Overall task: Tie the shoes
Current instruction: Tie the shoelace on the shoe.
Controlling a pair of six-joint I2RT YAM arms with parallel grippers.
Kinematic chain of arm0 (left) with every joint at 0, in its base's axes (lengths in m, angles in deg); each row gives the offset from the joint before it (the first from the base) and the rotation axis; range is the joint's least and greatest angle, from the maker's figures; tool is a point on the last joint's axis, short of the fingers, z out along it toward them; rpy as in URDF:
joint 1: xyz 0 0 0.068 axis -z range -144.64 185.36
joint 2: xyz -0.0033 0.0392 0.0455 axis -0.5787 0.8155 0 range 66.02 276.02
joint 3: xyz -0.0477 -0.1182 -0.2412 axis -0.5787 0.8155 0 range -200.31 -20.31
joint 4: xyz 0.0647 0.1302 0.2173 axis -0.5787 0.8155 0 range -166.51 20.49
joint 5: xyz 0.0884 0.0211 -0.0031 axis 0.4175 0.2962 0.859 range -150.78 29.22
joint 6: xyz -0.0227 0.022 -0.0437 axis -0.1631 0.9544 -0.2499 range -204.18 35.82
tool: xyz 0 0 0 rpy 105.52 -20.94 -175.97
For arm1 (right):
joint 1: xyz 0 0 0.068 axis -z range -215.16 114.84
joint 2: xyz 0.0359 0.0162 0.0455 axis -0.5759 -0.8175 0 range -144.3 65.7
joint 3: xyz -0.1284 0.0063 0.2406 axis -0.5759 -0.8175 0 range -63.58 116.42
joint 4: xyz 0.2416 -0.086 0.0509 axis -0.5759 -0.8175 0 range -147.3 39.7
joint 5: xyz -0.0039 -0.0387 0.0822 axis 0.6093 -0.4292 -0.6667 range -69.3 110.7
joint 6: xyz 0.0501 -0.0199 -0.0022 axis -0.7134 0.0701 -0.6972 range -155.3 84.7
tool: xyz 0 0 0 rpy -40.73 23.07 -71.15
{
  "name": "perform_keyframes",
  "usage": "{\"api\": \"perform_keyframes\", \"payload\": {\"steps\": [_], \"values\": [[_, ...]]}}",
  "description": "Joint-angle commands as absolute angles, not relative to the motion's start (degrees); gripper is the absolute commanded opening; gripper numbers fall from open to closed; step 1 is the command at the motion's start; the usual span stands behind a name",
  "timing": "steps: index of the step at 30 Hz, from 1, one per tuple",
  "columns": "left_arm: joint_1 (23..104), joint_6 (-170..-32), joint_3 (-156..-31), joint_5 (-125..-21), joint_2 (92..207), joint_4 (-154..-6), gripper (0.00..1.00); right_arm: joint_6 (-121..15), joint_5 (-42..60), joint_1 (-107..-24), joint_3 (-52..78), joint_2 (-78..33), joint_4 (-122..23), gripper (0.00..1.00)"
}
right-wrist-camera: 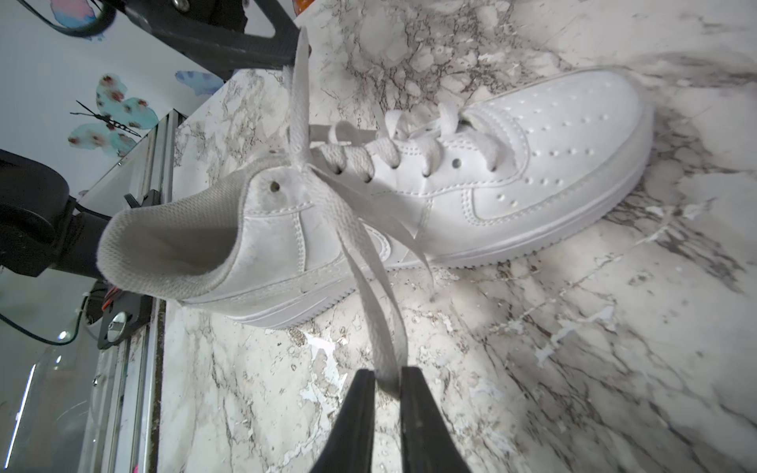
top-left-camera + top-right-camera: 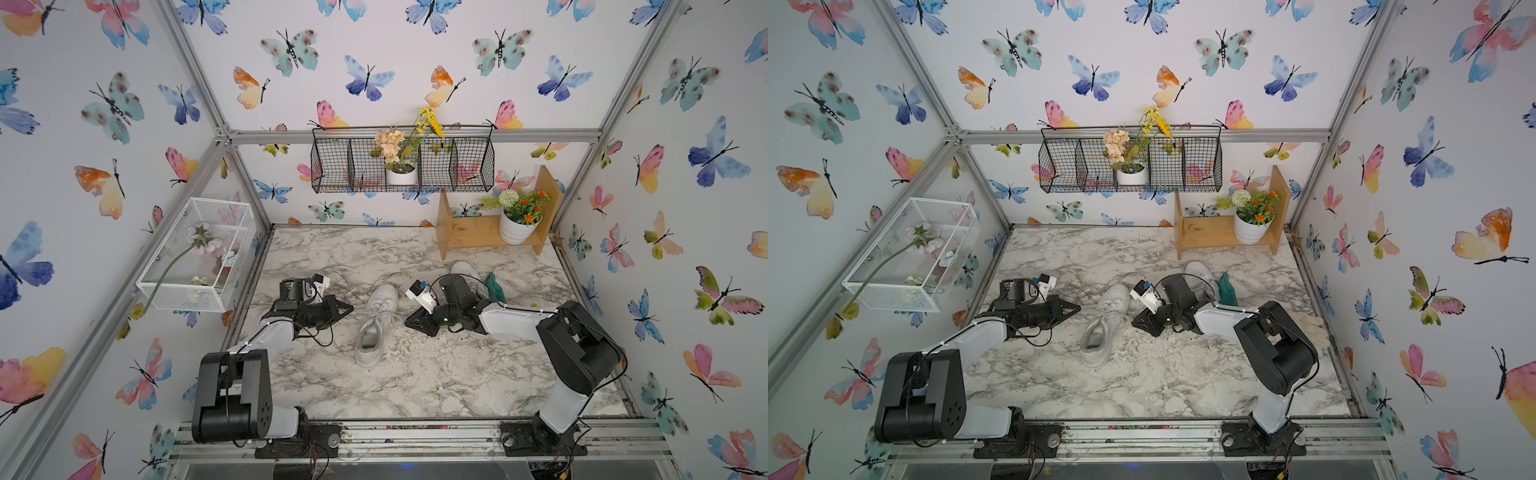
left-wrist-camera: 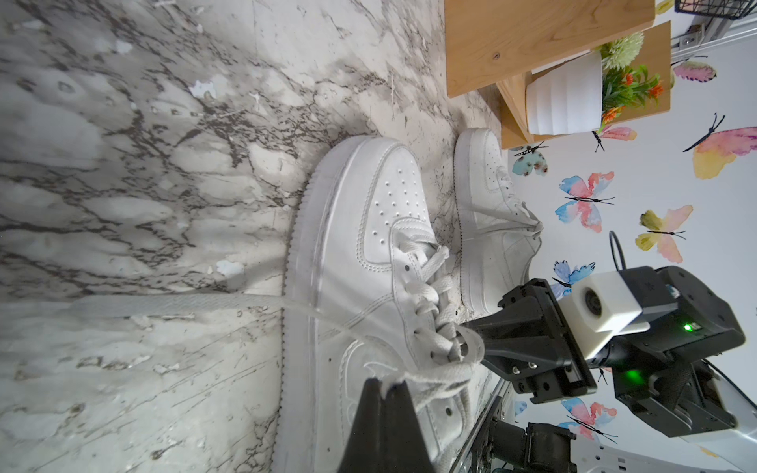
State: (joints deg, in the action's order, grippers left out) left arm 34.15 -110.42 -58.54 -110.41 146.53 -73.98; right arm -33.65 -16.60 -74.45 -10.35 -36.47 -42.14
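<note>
One white shoe [image 2: 374, 324] lies in the middle of the marble table, toe away from the arms; both wrist views show it [image 3: 360, 254] [image 1: 471, 196]. The other shoe [image 2: 465, 270] sits further back, partly hidden behind my right arm. On the near shoe's left, my left gripper [image 3: 387, 383] is shut on a white lace loop [image 3: 434, 374]. At its right, the jaws of my right gripper [image 1: 388, 374] stand slightly apart. The other lace loop [image 1: 368, 262] still lies between them. The laces cross in a knot over the tongue.
A teal-green glove [image 2: 494, 286] lies beside the far shoe. A wooden shelf [image 2: 469, 237] with a white flower pot [image 2: 517, 228] stands at the back right. A white wire basket [image 2: 195, 257] hangs on the left wall and a black one [image 2: 403, 166] on the back wall.
</note>
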Motion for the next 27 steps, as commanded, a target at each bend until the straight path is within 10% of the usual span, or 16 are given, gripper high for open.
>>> {"api": "perform_keyframes", "payload": {"steps": [1, 11, 27], "values": [[34.13, -111.06, -59.14, -109.07, 146.11, -75.22, 0.00, -30.34, -15.26, -75.49, -7.85, -37.31, -44.10, 0.19], [34.25, -111.17, -59.32, -109.03, 146.00, -75.10, 0.00, -23.71, -10.28, -76.46, -4.58, -36.55, -50.13, 0.36], [34.29, -111.26, -59.16, -108.94, 146.27, -75.23, 0.00, -23.00, -8.88, -79.01, 0.40, -40.56, -51.71, 0.36]]}}
